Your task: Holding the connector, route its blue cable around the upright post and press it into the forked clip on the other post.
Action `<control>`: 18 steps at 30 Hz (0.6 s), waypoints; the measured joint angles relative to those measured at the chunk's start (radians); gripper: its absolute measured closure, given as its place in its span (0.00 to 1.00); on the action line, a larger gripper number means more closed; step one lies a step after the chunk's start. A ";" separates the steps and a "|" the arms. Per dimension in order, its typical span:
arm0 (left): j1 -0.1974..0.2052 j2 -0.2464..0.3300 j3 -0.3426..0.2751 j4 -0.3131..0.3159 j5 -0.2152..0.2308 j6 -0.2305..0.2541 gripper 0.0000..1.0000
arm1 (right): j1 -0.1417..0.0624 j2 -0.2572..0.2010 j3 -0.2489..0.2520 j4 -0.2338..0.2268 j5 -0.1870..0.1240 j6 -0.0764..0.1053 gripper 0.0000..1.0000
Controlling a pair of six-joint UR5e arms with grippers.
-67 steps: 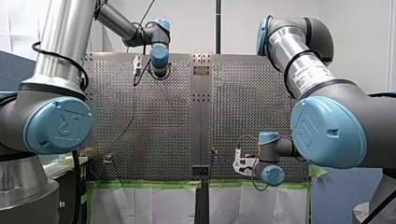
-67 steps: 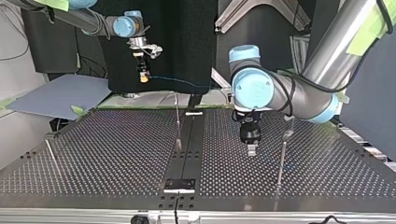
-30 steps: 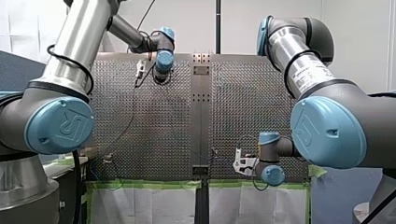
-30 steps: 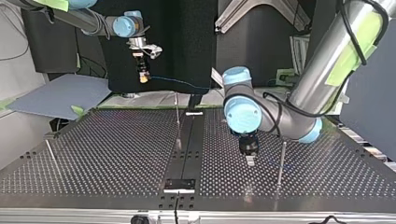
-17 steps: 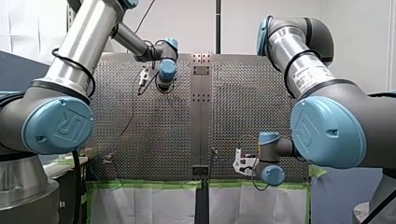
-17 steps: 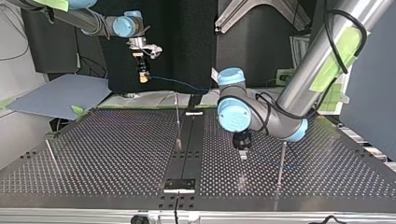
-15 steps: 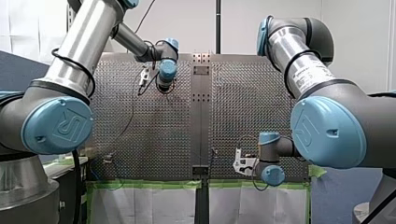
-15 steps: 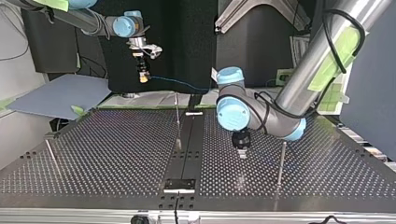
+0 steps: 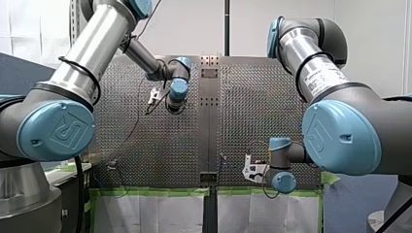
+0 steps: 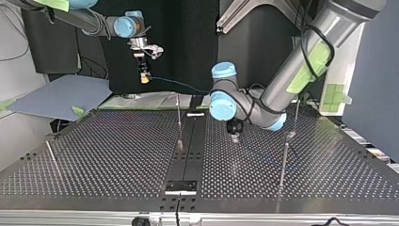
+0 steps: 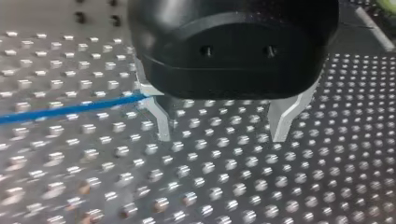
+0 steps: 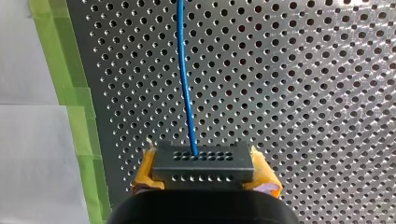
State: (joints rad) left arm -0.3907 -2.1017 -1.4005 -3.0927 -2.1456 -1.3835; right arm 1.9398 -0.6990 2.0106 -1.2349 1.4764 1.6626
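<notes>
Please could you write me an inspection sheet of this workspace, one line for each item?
Surface: perforated metal table.
Job's things: black rectangular connector held by my right gripper; thin upright metal posts stand on the table.
Clutter: nothing seen.
Grippers: my left gripper open, empty, low over the table; my right gripper shut on the connector.
Cables: thin blue cable leaves the connector, passes beside my left gripper.
Surroundings: green tape at the table's edge; grey sheet beyond it.

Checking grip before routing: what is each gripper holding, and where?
My right gripper clamps the black connector by its short ends; my left gripper, open, holds nothing.
</notes>
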 joint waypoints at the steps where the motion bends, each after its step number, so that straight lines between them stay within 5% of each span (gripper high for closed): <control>1: -0.002 -0.007 -0.001 0.001 0.000 0.000 0.00 | 0.000 0.000 0.000 0.000 0.000 0.000 1.00; 18: -0.041 -0.055 -0.088 0.081 -0.013 0.000 0.00 | -0.017 0.000 0.000 -0.003 -0.003 0.001 1.00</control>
State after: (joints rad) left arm -0.4317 -2.1570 -1.4887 -3.0122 -2.1589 -1.3839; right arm 1.9227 -0.6989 2.0105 -1.2378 1.4735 1.6636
